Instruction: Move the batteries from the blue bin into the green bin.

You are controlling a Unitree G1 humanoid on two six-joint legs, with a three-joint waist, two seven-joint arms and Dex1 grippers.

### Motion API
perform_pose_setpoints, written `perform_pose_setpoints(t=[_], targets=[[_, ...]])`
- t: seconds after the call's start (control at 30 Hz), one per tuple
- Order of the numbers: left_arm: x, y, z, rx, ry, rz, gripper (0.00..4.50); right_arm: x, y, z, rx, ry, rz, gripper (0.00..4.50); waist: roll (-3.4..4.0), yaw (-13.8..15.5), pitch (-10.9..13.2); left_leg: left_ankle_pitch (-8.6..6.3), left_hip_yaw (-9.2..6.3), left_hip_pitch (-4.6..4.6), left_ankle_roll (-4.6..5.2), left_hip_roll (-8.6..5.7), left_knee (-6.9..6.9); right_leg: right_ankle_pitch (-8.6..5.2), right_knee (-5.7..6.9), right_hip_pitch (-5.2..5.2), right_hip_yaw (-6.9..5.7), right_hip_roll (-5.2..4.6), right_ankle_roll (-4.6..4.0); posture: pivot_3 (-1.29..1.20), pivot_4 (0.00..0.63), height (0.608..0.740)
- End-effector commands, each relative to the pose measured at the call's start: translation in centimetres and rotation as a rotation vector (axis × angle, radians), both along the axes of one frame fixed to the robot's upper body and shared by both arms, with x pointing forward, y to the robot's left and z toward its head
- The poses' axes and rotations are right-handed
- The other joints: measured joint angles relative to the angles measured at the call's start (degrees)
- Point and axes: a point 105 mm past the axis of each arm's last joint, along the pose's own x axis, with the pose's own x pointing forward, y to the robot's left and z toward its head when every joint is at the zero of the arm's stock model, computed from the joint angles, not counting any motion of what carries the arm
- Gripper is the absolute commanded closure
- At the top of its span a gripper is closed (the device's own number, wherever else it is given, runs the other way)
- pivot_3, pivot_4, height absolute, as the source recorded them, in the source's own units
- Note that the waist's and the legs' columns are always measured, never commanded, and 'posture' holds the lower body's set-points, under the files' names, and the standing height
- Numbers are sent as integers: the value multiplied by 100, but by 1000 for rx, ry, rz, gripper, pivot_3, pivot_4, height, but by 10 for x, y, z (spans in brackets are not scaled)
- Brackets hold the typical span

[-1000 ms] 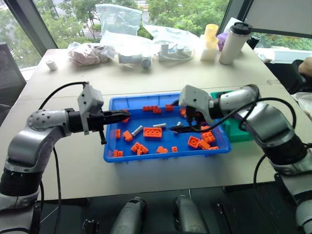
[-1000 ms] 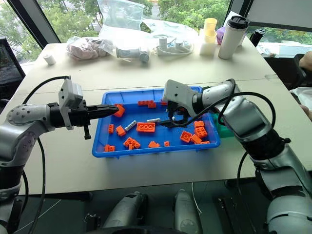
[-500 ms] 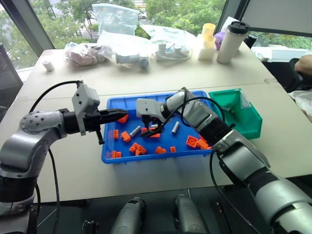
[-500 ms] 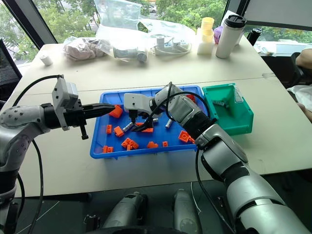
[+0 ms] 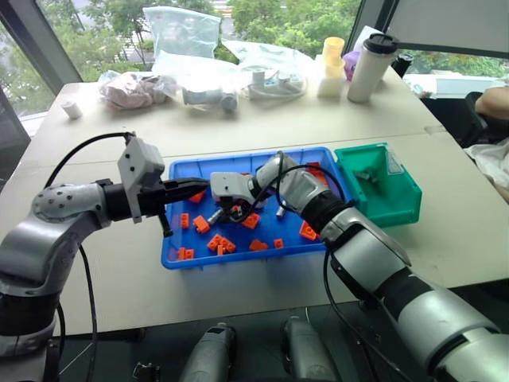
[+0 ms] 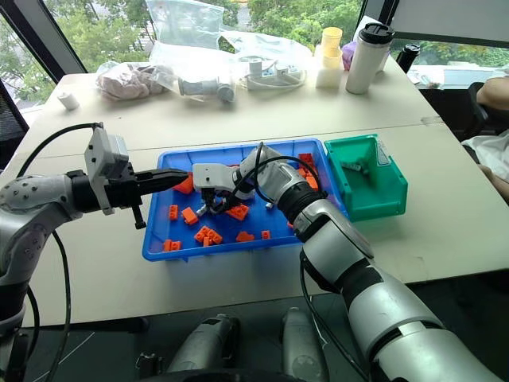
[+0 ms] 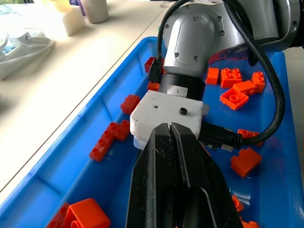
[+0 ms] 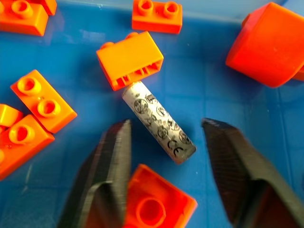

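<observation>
The blue bin (image 5: 238, 259) lies mid-table with several orange bricks (image 5: 253, 220) scattered in it. A silver battery (image 8: 159, 122) lies on its floor beside an orange brick. My right gripper (image 8: 165, 127) hangs low over it, open, one finger on each side of the battery's end; the head view has this gripper (image 5: 231, 209) in the bin's left half. Another battery (image 5: 281, 210) lies further right. My left gripper (image 5: 195, 185) hovers over the bin's left rim, shut and empty. The green bin (image 5: 398, 208) stands just right of the blue bin, with a small grey item (image 5: 366, 175) inside.
Clear plastic bags (image 5: 183, 32), a yellow cup stack (image 5: 332, 56) and a white tumbler (image 5: 367, 68) line the table's far side. A person's arm (image 5: 491, 103) shows at the right edge. Bare tabletop lies in front of both bins.
My right arm swept left across the blue bin, away from the green bin, and sank down over a battery. My left arm stayed put. The camera view shifted slightly.
</observation>
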Motion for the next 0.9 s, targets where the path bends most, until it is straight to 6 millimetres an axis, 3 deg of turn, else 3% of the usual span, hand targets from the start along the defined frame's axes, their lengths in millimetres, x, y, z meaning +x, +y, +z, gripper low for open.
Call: perform_pose_setpoints(t=[0.03,0.1,0.17,0.27,0.33,0.37,0.43,0.5,0.57,0.73,0.9], targets=[[-1,-4,9,3,-48,-14,4500,3,3,11,23,-19,-5,4460,0,2,0,0,0,0,0,0,0,0,0,0,0,0,0,0,150,740],[0,-5,9,0,-50,-19,4500,4,4,17,46,-28,-12,4460,0,8,0,0,0,0,0,0,0,0,0,0,0,0,0,0,150,740],[3,-8,10,-7,-51,-31,4500,8,-2,39,119,-71,-47,4460,1,18,1,0,-1,-1,0,-1,1,0,0,1,0,-1,0,0,150,740],[5,-12,9,-12,-52,-47,4500,9,-26,68,187,-139,-97,4460,1,44,1,0,-5,-6,-1,-4,6,0,-1,0,-2,-3,0,0,150,740],[5,-14,8,-14,-52,-54,4500,6,-38,77,203,-166,-128,4460,1,48,1,0,-4,-6,0,-6,7,0,-1,1,-2,-5,0,0,150,740],[6,-15,8,-18,-51,-60,4500,7,-61,85,209,-205,-187,4460,1,44,0,0,-4,-6,0,-5,7,0,-1,0,-2,-4,0,0,150,740],[9,-19,6,-25,-48,-78,4500,9,-132,104,210,-293,-415,4460,1,149,1,0,-6,-6,0,-5,5,0,-2,1,-4,-5,0,0,150,740],[10,-22,4,-30,-47,-91,4500,3,-178,110,188,-336,-572,4460,2,253,1,-2,-7,-13,3,-11,9,0,-3,1,-6,-11,0,0,150,740],[12,-25,3,-34,-45,-105,4500,-6,-212,111,145,-360,-680,4460,2,270,1,-4,6,-14,8,-14,15,0,-11,3,-3,-15,0,0,150,740],[16,-33,-1,-39,-33,-150,4500,-27,-254,113,97,-371,-834,4460,3,145,0,-22,25,3,39,4,7,0,-3,6,9,-6,0,0,150,740],[23,-37,1,-39,-46,-169,4500,-37,-275,109,59,-346,-910,4460,3,193,0,-22,29,1,40,3,12,0,-3,6,10,-7,0,0,150,740]])
